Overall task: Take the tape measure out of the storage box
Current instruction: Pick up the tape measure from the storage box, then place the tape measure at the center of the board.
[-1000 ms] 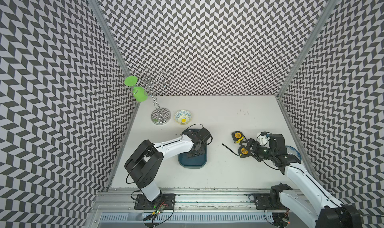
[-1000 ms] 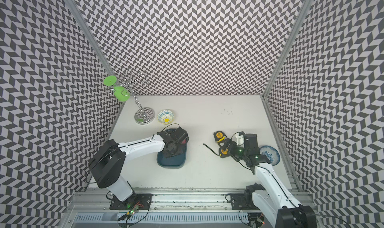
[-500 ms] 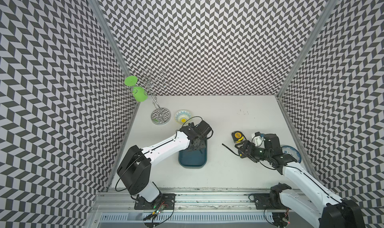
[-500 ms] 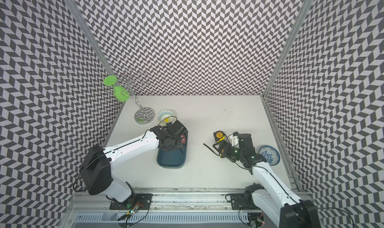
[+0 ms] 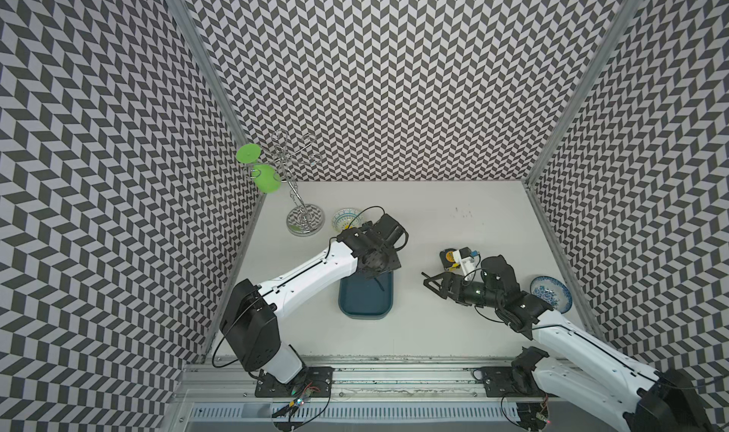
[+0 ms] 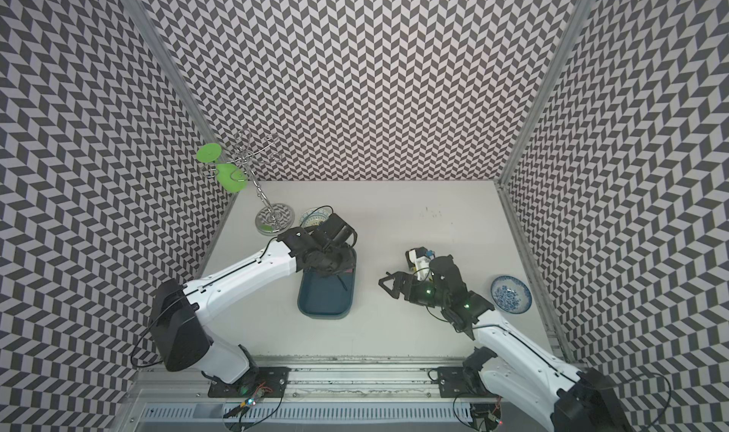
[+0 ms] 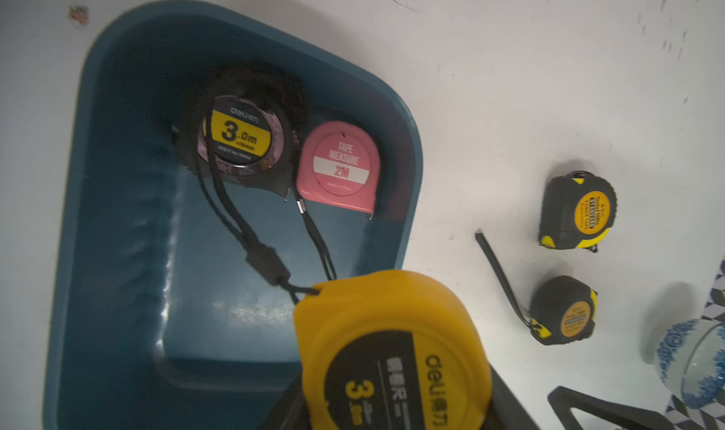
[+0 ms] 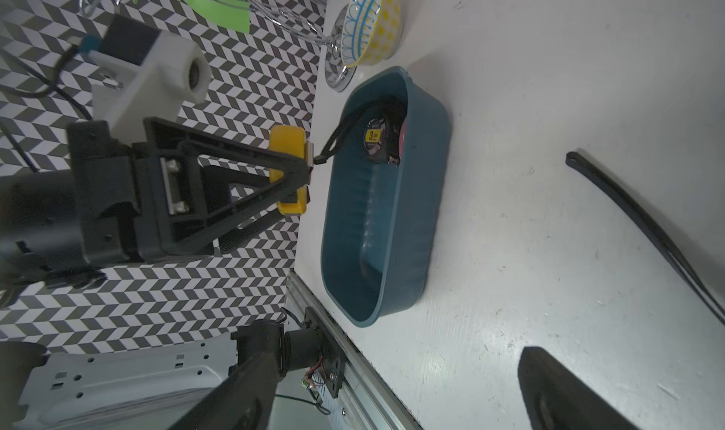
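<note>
Left wrist view, left to right: storage box [image 7: 117, 212] fills the left half and holds a black tape measure [image 7: 239, 137] marked "deli 3.0m" and a pink tape measure [image 7: 339, 167] marked "TAPE MEASURE 2M". At bottom centre the left gripper [image 8: 298, 169] pinches the yellow tape measure [image 7: 392, 349] ("deli", "3"), raised above the box with its strap trailing inside. Lift looks done, set-down remains. Right gripper [image 5: 434, 286] spread, empty
</note>
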Robot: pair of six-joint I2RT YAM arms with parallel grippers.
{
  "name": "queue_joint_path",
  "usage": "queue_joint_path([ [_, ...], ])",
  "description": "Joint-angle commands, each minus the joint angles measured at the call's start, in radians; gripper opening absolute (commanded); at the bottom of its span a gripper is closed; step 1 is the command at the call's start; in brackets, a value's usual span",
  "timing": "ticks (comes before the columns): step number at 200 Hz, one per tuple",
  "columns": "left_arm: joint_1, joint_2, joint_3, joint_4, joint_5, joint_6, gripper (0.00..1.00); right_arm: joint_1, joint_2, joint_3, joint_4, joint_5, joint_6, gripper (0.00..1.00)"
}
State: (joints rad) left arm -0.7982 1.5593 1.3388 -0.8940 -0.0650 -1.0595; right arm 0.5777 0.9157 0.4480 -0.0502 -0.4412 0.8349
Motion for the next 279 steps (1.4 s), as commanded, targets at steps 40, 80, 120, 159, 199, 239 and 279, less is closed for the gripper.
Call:
queue_joint_path([
  [40, -0.007, -0.036, 0.055, 0.123, 0.114, -0.123, 0.19, 0.163, -0.030, -0.013, 0.227, 0.332, 0.042, 1.00],
  [80, -0.009, -0.045, 0.056, 0.166, 0.160, -0.162, 0.18, 0.227, 0.024, -0.016, 0.335, 0.414, 0.039, 1.00],
  [120, -0.018, -0.049, 0.059, 0.201, 0.189, -0.202, 0.18, 0.262, 0.086, 0.012, 0.394, 0.465, 0.024, 0.98],
  [159, -0.025, -0.052, 0.059, 0.219, 0.206, -0.229, 0.18, 0.273, 0.119, 0.015, 0.457, 0.503, 0.023, 0.92],
  [199, -0.036, -0.050, 0.060, 0.244, 0.230, -0.253, 0.18, 0.275, 0.158, 0.024, 0.507, 0.534, 0.031, 0.85],
  [239, -0.045, -0.042, 0.080, 0.254, 0.245, -0.264, 0.17, 0.276, 0.176, 0.026, 0.553, 0.556, 0.040, 0.81],
  [279, -0.051, -0.039, 0.098, 0.254, 0.251, -0.266, 0.17, 0.276, 0.179, 0.044, 0.554, 0.576, 0.038, 0.74],
])
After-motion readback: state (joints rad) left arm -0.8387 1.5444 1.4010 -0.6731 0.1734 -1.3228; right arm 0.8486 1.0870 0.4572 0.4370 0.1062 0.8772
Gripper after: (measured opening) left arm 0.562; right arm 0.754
